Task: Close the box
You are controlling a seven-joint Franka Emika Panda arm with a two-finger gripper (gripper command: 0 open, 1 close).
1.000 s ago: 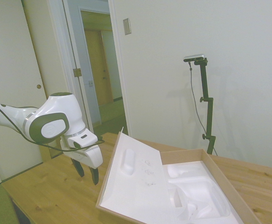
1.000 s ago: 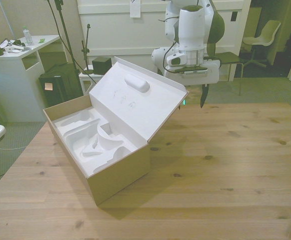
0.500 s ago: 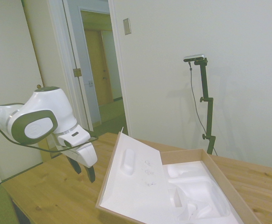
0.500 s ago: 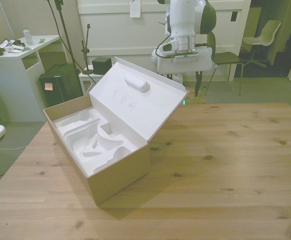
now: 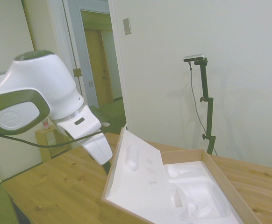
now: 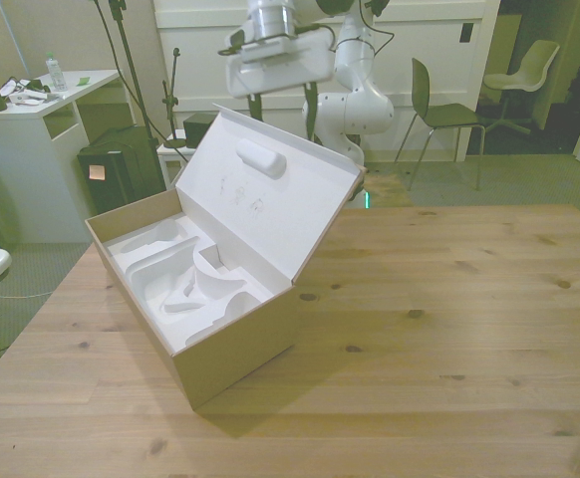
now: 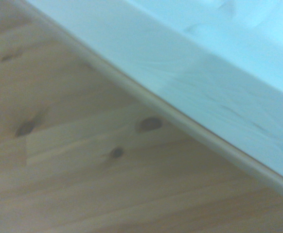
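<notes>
The brown cardboard box point(image 6: 235, 354) stands open on the table at the front view's left, with its white foam lining point(image 6: 180, 274) showing. Its lid point(image 6: 270, 199) leans back from the hinge, white inside face toward the camera; the outside face is hidden. My gripper point(image 6: 282, 108) is just behind the lid's upper edge, open, holding nothing. From the side, the gripper point(image 5: 108, 166) sits against the back of the lid point(image 5: 136, 177), its fingertips mostly hidden by the lid's edge. Up close, the wrist view shows the lid's white rim point(image 7: 219, 111) over the wooden table point(image 7: 83, 170).
The wooden table point(image 6: 449, 319) stretches to the front view's right of the box. Off the table stand a white desk point(image 6: 31, 110), a dark case point(image 6: 121, 164) and a chair point(image 6: 449, 110). An open doorway point(image 5: 98, 70) lies behind the arm.
My gripper has swung from beside the lid's free corner up and across to behind the lid's upper edge. The lid now stands slightly more upright.
</notes>
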